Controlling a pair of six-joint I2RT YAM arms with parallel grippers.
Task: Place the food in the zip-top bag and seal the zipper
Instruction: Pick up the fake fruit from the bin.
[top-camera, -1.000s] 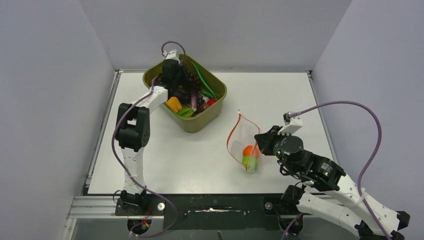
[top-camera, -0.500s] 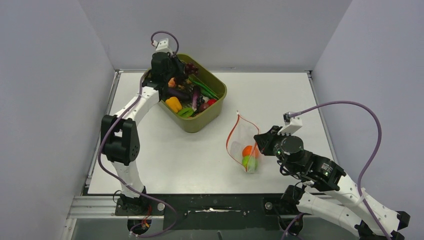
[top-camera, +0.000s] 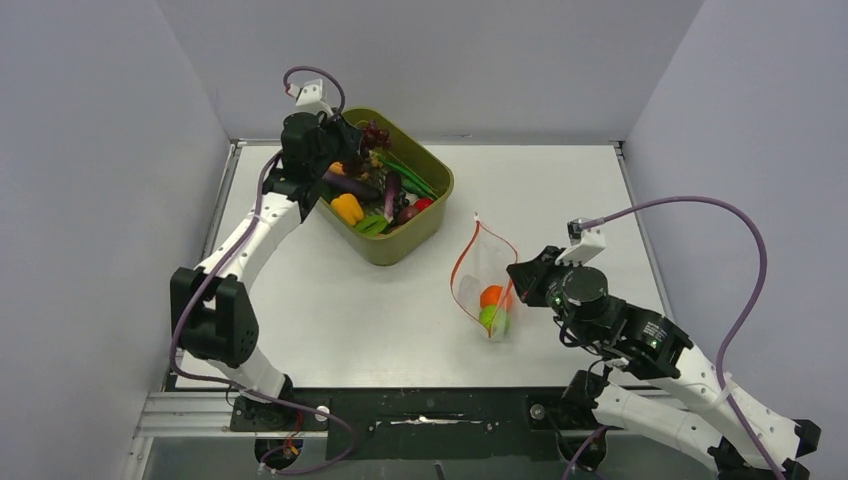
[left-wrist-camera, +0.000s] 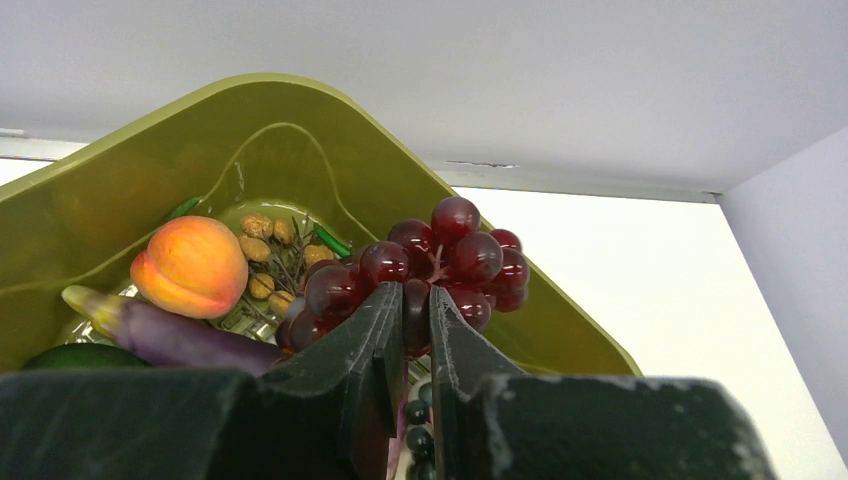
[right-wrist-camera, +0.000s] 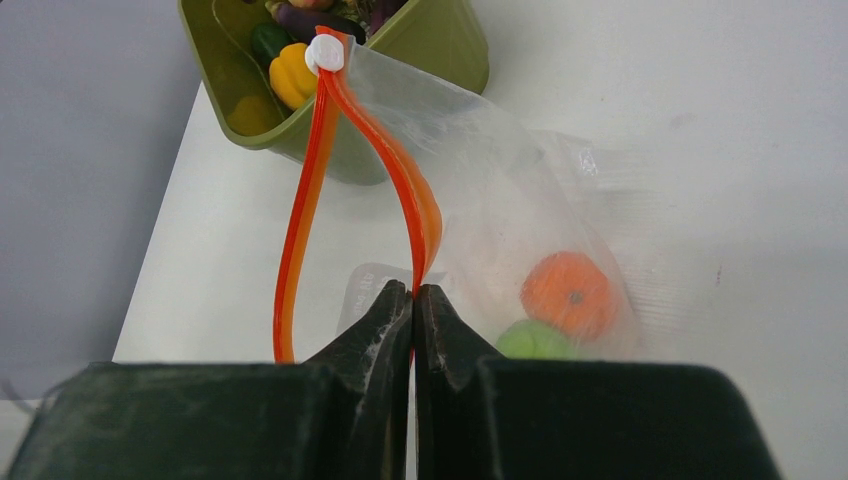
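1. Zip-top bag (top-camera: 480, 265) of clear soft plastic: stands on the white tabletop (top-camera: 330, 310), at 4 o'clock from its centre, with its mouth open.
2. Red-orange zipper strip (right-wrist-camera: 300, 210): its two sides are parted. The right gripper (right-wrist-camera: 412, 292), fingers pressed together, pinches one side.
3. Orange round fruit (right-wrist-camera: 568, 294) and green round fruit (right-wrist-camera: 535, 340): side by side inside the bag.
4. Left gripper (left-wrist-camera: 416, 300): pinches the dark purple grape bunch (left-wrist-camera: 450, 250) over the olive-green plastic tub (left-wrist-camera: 300, 110), at 11 o'clock from the tabletop's centre.
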